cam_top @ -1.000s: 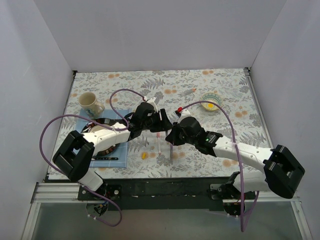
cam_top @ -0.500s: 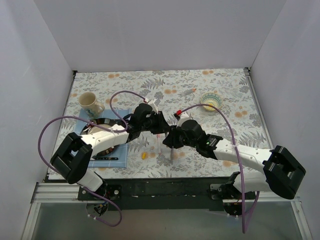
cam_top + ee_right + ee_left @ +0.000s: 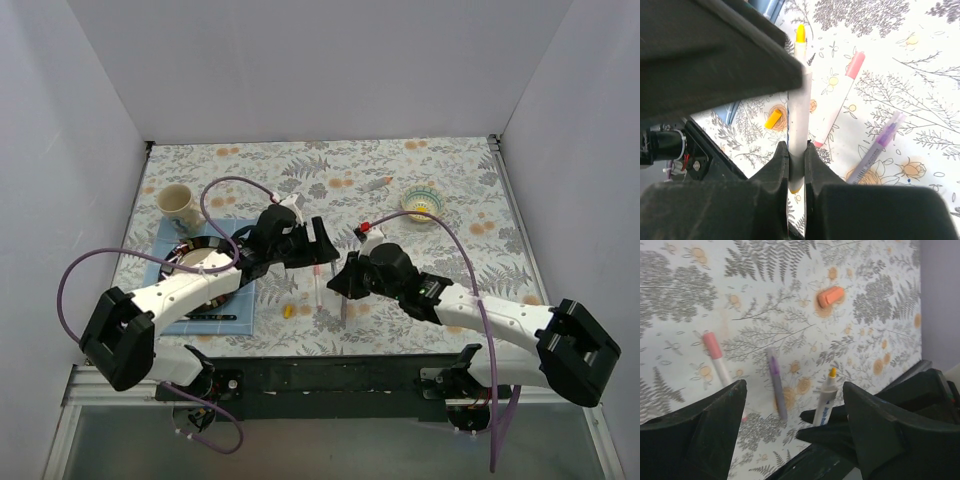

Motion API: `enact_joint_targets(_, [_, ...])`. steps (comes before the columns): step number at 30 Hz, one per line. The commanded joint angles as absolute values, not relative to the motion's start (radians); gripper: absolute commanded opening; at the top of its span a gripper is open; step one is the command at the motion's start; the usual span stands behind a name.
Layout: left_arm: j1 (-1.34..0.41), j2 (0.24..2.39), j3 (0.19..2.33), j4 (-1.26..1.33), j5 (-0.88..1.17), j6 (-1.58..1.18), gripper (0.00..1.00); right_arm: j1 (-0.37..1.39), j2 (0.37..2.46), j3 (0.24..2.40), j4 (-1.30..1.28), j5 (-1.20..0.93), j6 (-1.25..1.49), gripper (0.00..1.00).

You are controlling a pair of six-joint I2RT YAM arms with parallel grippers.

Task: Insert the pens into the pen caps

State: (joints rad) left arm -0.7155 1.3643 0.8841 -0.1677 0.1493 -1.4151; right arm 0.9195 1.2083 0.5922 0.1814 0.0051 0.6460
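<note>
Right gripper [image 3: 796,161] pinched yellow-tipped pen [image 3: 799,95], tip exposed for capping — left gripper [image 3: 792,435] gaped empty, orange cap [image 3: 830,295] at its 1 o'clock.

Plain white walls [image 3: 320,70] — fern-print tablecloth [image 3: 455,170], even light.

We count three pens: one pink-tipped pen [image 3: 716,357], one purple pen [image 3: 776,382] and one yellow-tipped pen [image 3: 826,400]. We count two caps, an orange cap [image 3: 830,296] and a yellow cap [image 3: 773,120]. Beyond those we see one mug [image 3: 178,205], one small bowl [image 3: 421,205], one blue mat [image 3: 240,305] and one dark dish [image 3: 197,248].
</note>
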Motion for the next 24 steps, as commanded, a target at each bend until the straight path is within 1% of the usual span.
enact_joint_targets(1, [-0.712, 1.296, 1.009, -0.510, -0.130, -1.342, 0.77, 0.922, 1.135, 0.568, 0.175, 0.066, 0.646, 0.01])
enact_joint_targets(2, [-0.710, 1.295, 1.022, -0.553, -0.226, -1.367, 0.77, 0.923, 1.121, 0.549, 0.175, 0.081, 0.646, 0.01])
enact_joint_targets(4, [-0.710, 1.293, 1.028, -0.652, -0.282, -1.491, 0.73, 0.922, 1.080, 0.537, 0.164, 0.101, 0.643, 0.01])
enact_joint_targets(6, [-0.710, 1.276, 1.005, -0.658, -0.230, -1.540, 0.67, 0.922, 1.055, 0.535, 0.140, 0.123, 0.629, 0.01])
enact_joint_targets(8, [-0.710, 1.261, 0.948, -0.632, -0.154, -1.511, 0.63, 0.922, 1.025, 0.538, 0.118, 0.136, 0.615, 0.01])
enact_joint_targets(9, [-0.710, 1.238, 0.924, -0.608, -0.085, -1.471, 0.54, 0.920, 1.014, 0.538, 0.111, 0.141, 0.612, 0.01])
enact_joint_targets(10, [-0.710, 1.227, 0.901, -0.600, -0.074, -1.467, 0.49, 0.922, 0.991, 0.535, 0.098, 0.144, 0.611, 0.01])
enact_joint_targets(11, [-0.710, 1.214, 0.858, -0.601, -0.080, -1.468, 0.46, 0.922, 0.980, 0.532, 0.095, 0.149, 0.609, 0.01])
enact_joint_targets(13, [-0.718, 1.178, 0.827, -0.617, -0.094, -1.447, 0.44, 0.922, 0.947, 0.514, 0.091, 0.153, 0.607, 0.01])
enact_joint_targets(15, [-0.729, 1.166, 0.795, -0.635, -0.087, -1.416, 0.47, 0.922, 0.928, 0.502, 0.089, 0.163, 0.607, 0.01])
enact_joint_targets(17, [-0.742, 1.164, 0.787, -0.658, -0.123, -1.416, 0.47, 0.922, 0.911, 0.489, 0.090, 0.172, 0.609, 0.01])
enact_joint_targets(21, [-0.758, 1.206, 0.778, -0.664, -0.134, -1.411, 0.46, 0.920, 0.905, 0.485, 0.100, 0.175, 0.607, 0.01])
enact_joint_targets(24, [-0.791, 1.262, 0.790, -0.632, -0.118, -1.373, 0.47, 0.920, 0.905, 0.485, 0.106, 0.169, 0.609, 0.01])
